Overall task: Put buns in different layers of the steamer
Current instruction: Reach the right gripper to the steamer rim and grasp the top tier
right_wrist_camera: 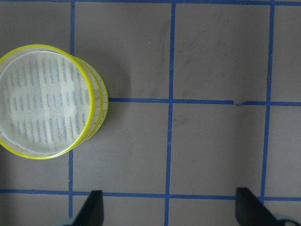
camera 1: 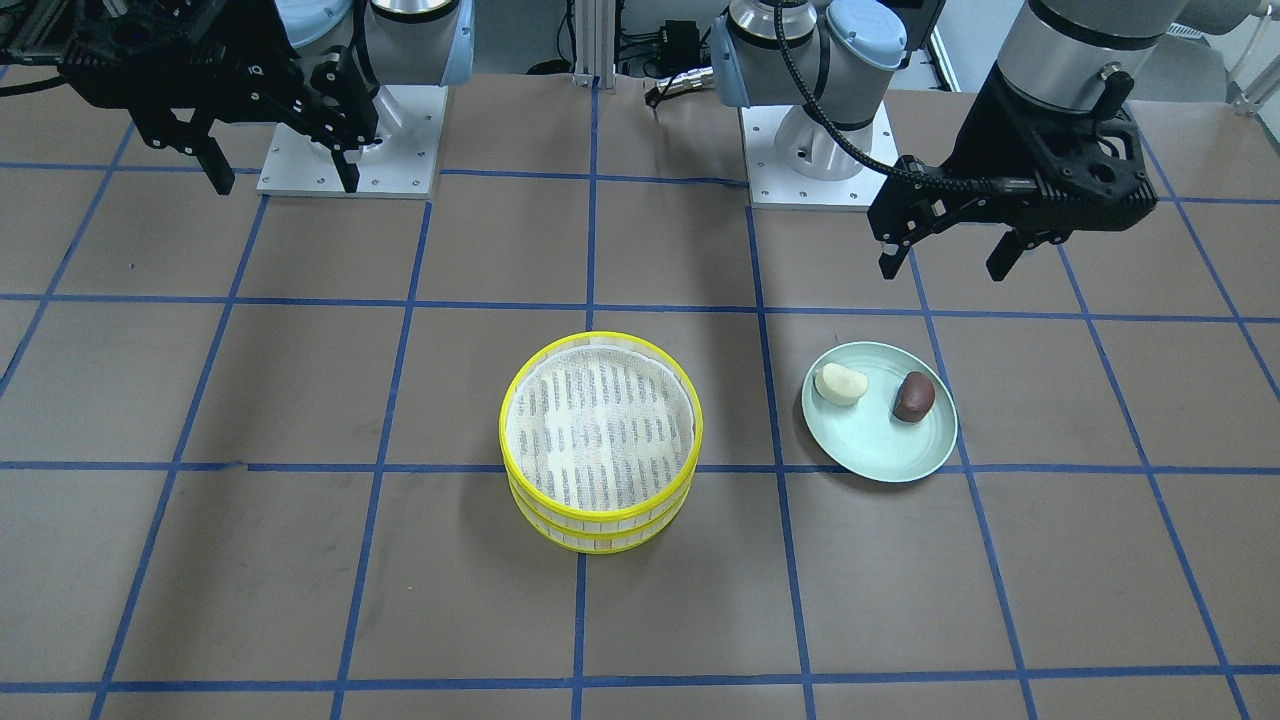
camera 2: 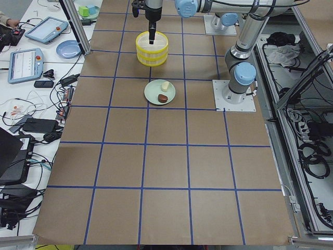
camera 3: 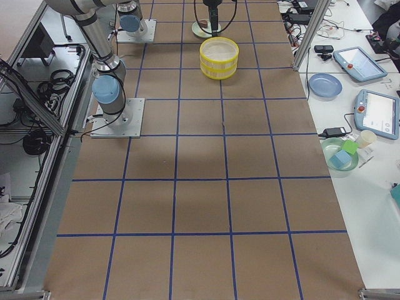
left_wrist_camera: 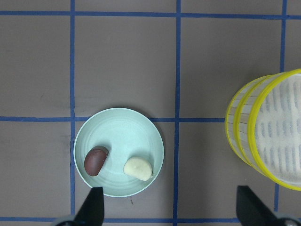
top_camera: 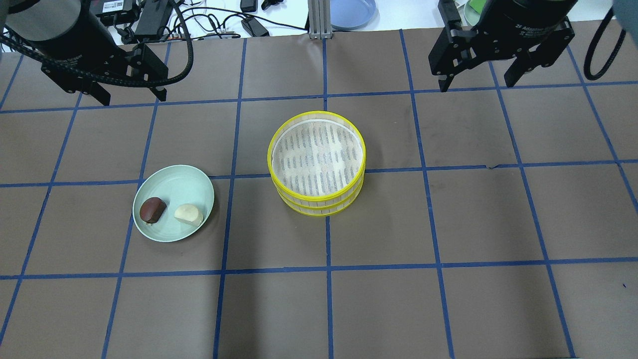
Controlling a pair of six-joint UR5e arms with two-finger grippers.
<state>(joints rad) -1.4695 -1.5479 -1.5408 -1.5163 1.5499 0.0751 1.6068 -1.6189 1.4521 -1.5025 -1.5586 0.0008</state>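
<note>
you see the cream-white bun (top_camera: 189, 214) and the reddish-brown bun (top_camera: 152, 209) side by side on the pale green plate (top_camera: 174, 182), well apart from the steamer (top_camera: 319, 203) at mid tabletop (top_camera: 448, 224). its upper layer hides the lower one's inside. the left hand (top_camera: 132, 97) and right hand (top_camera: 477, 84) hang spread and hold nothing, their arms cut off at the frame edge.

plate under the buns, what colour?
The plate is a plain pale mint green. It shows clearest in the left wrist view.

Matt brown table (top_camera: 448, 209), smooth plate (top_camera: 189, 179), mesh-lined plastic-looking steamer (top_camera: 317, 155)
</note>
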